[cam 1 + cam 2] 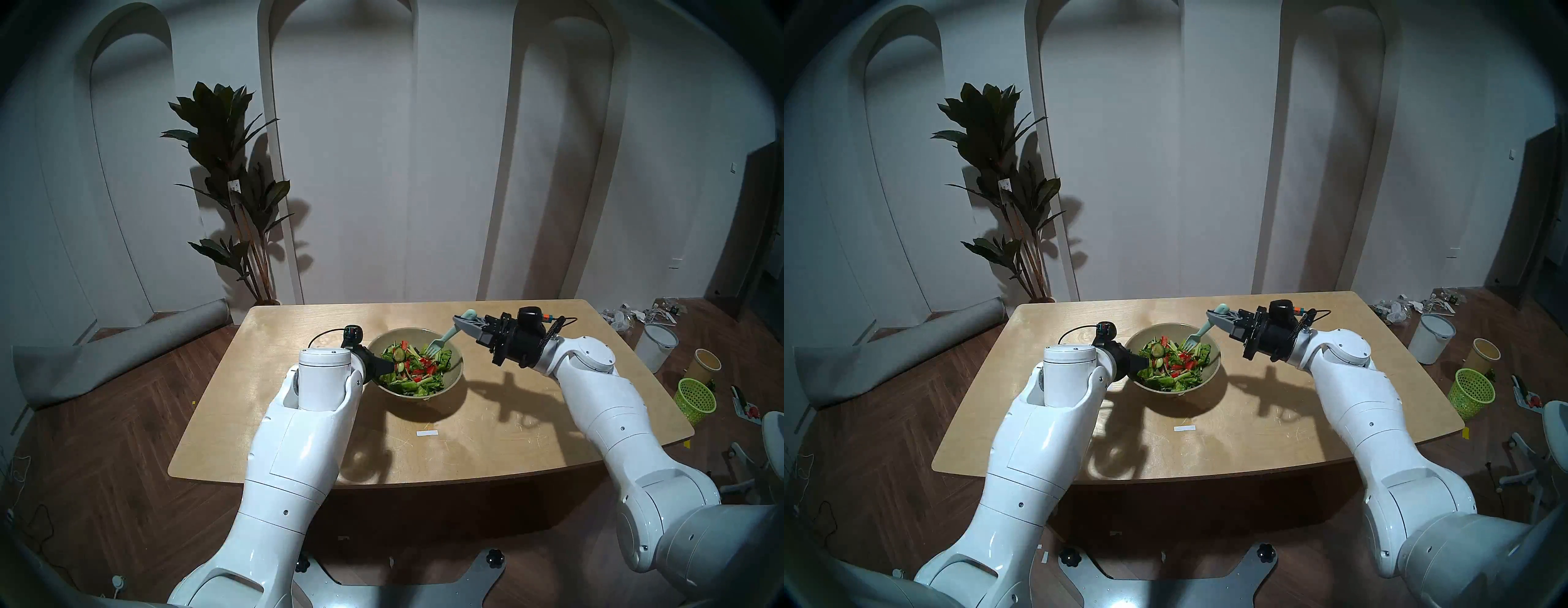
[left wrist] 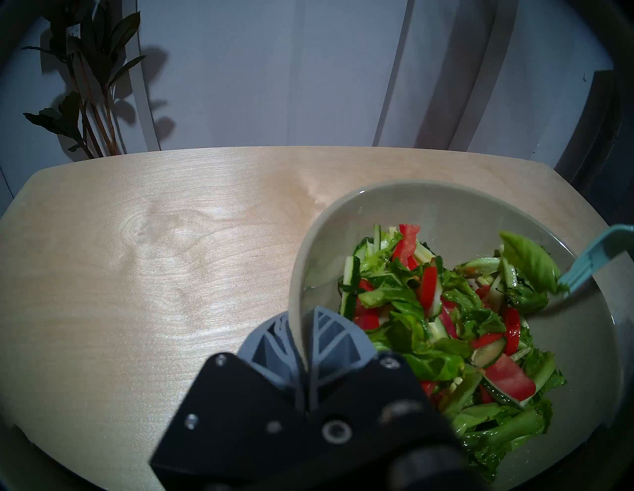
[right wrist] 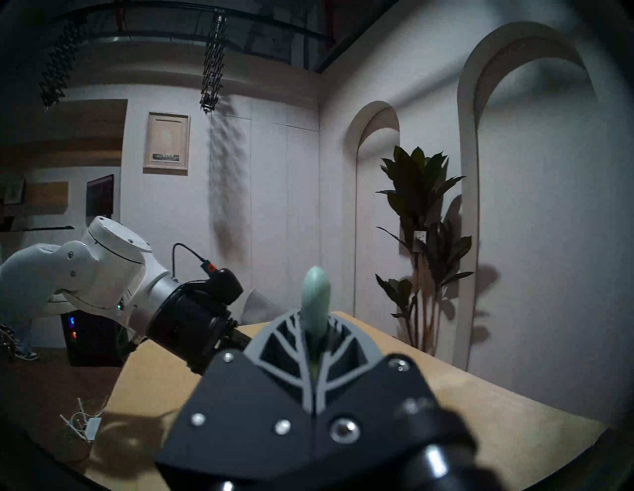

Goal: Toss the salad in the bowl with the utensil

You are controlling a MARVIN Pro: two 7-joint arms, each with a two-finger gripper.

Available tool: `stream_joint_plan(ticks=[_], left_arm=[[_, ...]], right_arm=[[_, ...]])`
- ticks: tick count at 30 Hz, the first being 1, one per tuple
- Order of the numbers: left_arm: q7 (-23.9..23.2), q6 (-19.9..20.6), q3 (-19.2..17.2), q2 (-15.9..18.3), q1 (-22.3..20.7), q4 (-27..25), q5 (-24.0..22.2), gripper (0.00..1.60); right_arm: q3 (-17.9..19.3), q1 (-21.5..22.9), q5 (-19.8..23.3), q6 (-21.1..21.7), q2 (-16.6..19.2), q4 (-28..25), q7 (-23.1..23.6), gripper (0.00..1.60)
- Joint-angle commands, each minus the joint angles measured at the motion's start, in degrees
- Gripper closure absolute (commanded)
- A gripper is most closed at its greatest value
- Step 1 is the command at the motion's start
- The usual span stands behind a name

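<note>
From my head cameras I see the bowl (image 1: 415, 362) sitting near the middle of the wooden table (image 1: 488, 429), with the salad (image 1: 413, 368) heaped inside it. My left gripper (image 2: 302, 339) is clamped on the bowl's near-left rim, one finger outside the wall and one inside (the left wrist view shows this plainly). My right gripper (image 1: 466, 325) is clenched around the handle of the fork (image 1: 443, 339), whose rounded end pokes out past the fingers (image 3: 338, 346). The fork slants down to the left, its prongs over the right side of the salad; a green leaf seems to cling to them, though I cannot tell whether it is speared.
</note>
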Motion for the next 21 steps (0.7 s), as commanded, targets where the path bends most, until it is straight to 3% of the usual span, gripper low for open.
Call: stream_joint_plan(ticks=[1,11,21], left_arm=[[-0.1,0.1,0.1,-0.1,-0.6,-0.4,0.0,1.60],[-0.1,0.0,0.1,-0.1,-0.6,-0.4,0.0,1.60],[-0.1,0.1,0.1,-0.1,-0.6,-0.4,0.0,1.60]], right_arm=[[-2.0,6.6,-3.8,-3.6,-1.5,6.8,-2.4,1.60],[-6.1,11.7,-7.6,-6.1,-6.0,17.6,-2.7,1.60],[-5.3,11.8,-3.7,-4.3,-10.5,22.2,1.3,1.60]])
